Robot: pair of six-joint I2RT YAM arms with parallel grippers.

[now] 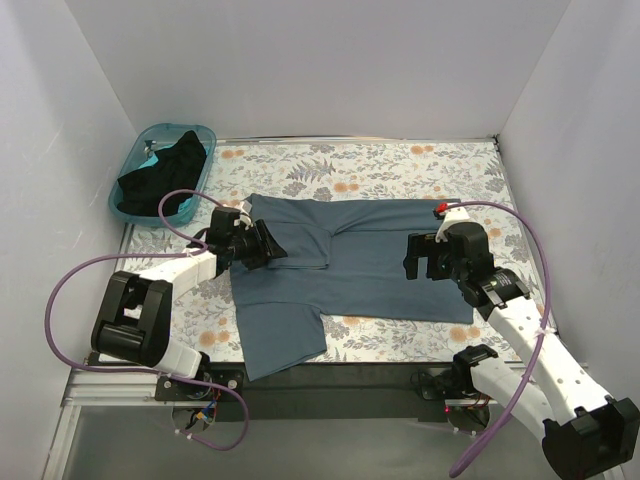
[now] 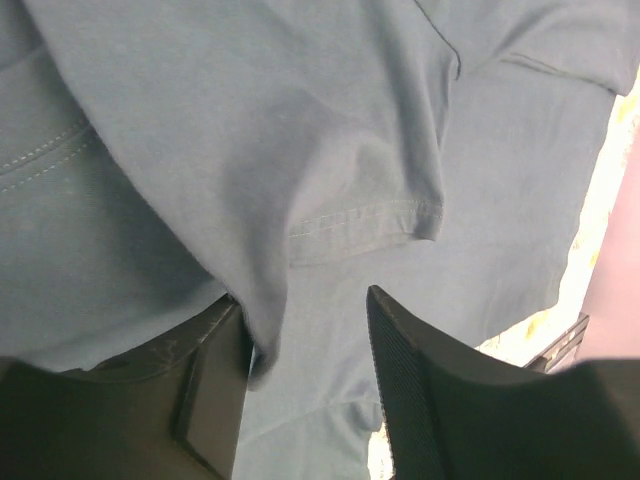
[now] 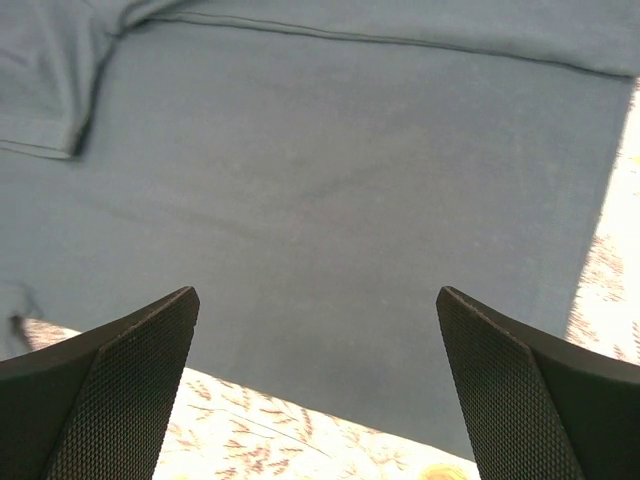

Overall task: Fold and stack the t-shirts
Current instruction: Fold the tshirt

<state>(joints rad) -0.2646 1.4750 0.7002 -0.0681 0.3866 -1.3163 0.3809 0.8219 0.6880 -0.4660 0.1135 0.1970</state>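
- black t-shirt (image 1: 165, 178): heaped in teal basket (image 1: 128, 170), well beyond left gripper (image 1: 266, 244); not yet folded
- left gripper: jaws part-way apart, sleeve fold between them, not visibly pinched
- blue-grey tee (image 1: 380, 265): spread flat beneath both grippers; one sleeve turned inward, folding judged barely begun
- right gripper (image 1: 425, 258): jaws wide apart, empty, over tee

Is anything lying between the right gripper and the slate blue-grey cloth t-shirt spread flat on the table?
Nothing visible does. The right gripper hangs open directly over the slate blue-grey cloth t-shirt, near its edge, and only bare cloth lies below its spread jaws.
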